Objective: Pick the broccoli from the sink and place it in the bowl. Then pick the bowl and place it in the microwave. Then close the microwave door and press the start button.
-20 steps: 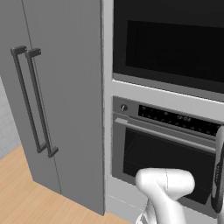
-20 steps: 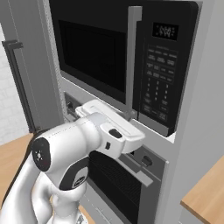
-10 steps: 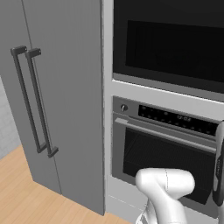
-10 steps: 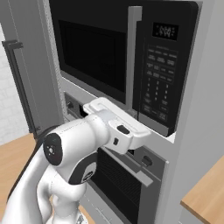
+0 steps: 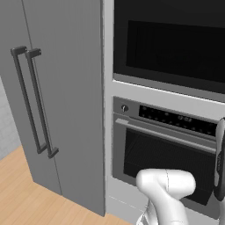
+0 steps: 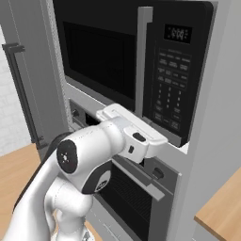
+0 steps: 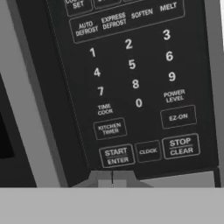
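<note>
The microwave (image 6: pixel 108 61) sits built in above the oven, and the microwave door (image 5: pixel 176 44) is shut, a black panel with a dark window. Right of the door is the black keypad (image 6: pixel 170 89). In the hand view the START ENTER button (image 7: pixel 116 156) lies just above my gripper (image 7: pixel 112 178), whose two fingertips are pressed together with nothing between them, close to the panel's lower edge. In the right base view my white hand reaches to the bottom of the keypad. The broccoli, the bowl and the sink are out of view.
Below the microwave is a wide oven (image 5: pixel 167 149) with a control strip and a bar handle. Tall grey cabinet doors (image 5: pixel 57 88) with bar handles stand to the left. A wooden counter corner (image 6: pixel 221 212) juts in at the lower right.
My hand has moved a little further right and forward, closer to the lower part of the keypad. The door stays shut and the base has not moved.
</note>
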